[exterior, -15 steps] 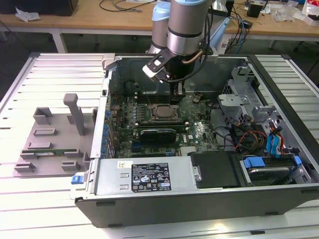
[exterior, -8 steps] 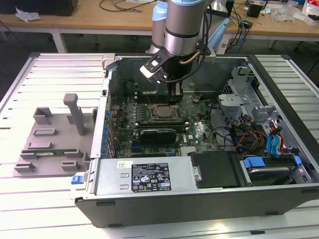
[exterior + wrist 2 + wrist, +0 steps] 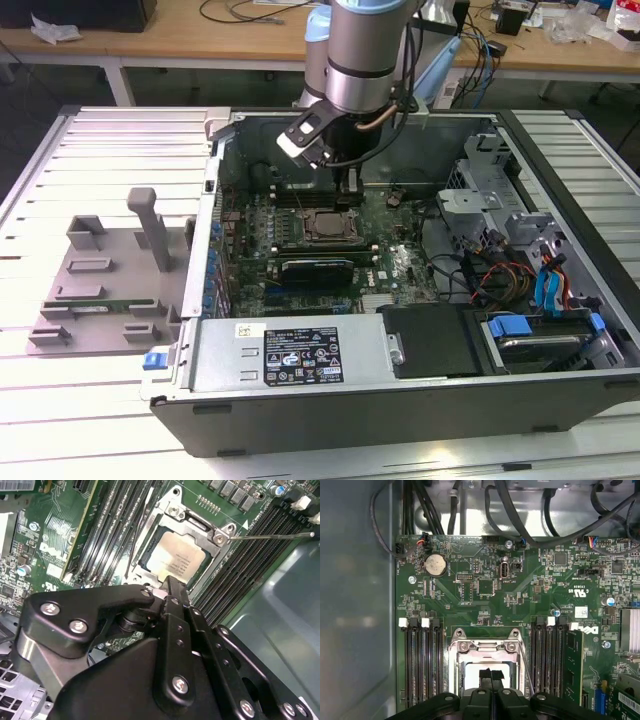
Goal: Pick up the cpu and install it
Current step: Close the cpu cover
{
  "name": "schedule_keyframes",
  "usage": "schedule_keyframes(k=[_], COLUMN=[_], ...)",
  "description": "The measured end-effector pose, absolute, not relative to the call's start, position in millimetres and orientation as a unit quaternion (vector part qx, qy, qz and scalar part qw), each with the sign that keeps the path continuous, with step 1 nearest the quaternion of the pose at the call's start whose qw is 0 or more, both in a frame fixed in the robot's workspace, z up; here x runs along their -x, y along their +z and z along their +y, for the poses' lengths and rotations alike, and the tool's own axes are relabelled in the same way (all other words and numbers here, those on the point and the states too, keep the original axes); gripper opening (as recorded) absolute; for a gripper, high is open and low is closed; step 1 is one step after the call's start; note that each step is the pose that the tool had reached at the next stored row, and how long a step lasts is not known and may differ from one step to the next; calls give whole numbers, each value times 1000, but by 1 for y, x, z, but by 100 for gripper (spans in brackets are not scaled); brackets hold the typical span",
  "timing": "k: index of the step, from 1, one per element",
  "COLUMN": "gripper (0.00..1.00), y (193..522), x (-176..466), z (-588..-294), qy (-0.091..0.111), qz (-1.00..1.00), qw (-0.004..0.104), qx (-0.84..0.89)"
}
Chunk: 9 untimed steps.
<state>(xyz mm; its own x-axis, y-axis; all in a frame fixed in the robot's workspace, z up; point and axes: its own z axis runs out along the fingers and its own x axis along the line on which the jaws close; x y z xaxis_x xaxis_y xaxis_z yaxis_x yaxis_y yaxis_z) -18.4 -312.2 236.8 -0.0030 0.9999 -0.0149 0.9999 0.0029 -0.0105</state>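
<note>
Second wrist view, cpu (image 3: 175, 557) in socket (image 3: 220, 539), just beyond closed gripper (image 3: 169, 582).

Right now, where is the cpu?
In the second wrist view the cpu lies in the motherboard socket, between the memory slots, close to the gripper.

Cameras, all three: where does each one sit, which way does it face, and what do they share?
Exterior view: off the arm, above the open computer case, looking down into it; the arm and gripper show.
First wrist view: on the wrist, facing squarely down at the motherboard; the gripper's tip shows.
Second wrist view: on the wrist, slanted along the gripper's black body toward the cpu lying in its socket.
Shared: all three show the gripper over the socket.
</note>
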Motion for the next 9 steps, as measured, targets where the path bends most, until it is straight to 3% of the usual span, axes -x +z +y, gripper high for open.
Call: schedule_keyframes(k=[9], gripper=[11], y=[229], x=[27], z=[-312], qy=[-9], qz=[708], qw=[2], qx=[-706])
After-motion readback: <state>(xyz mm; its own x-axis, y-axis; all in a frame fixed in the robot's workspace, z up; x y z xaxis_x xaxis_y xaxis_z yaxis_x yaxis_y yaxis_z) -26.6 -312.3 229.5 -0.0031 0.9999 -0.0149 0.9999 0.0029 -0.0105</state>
